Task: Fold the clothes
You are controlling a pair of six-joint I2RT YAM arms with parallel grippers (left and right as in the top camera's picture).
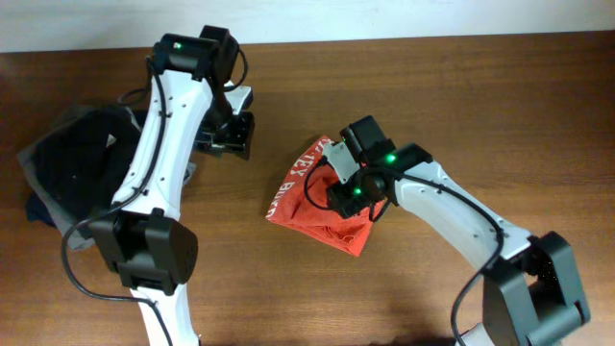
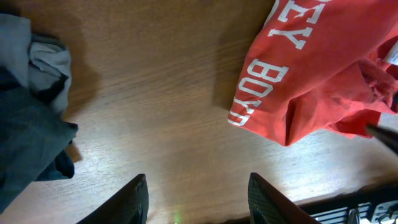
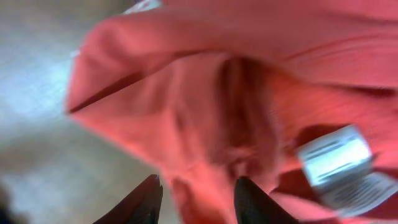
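The clothes, a red-orange shirt [image 1: 312, 207] with white lettering [image 2: 258, 87], lie bunched in a rough folded heap at the table's middle. My right gripper [image 1: 348, 187] hovers low over the heap's top. In the right wrist view its jaws stand apart, the right gripper [image 3: 196, 193] open with a loose fold of the shirt [image 3: 205, 93] lying between the fingers; the white neck tag [image 3: 339, 158] shows at the right. That view is blurred. My left gripper [image 1: 231, 135] is off to the shirt's left. The left gripper [image 2: 198, 186] is open over bare wood, the shirt [image 2: 323, 68] ahead to its right.
A pile of dark grey, black and navy garments [image 1: 77, 163] lies at the table's left, under and beside the left arm, and the same pile [image 2: 31, 124] fills the left of the left wrist view. Bare wood [image 1: 538, 115] surrounds the shirt.
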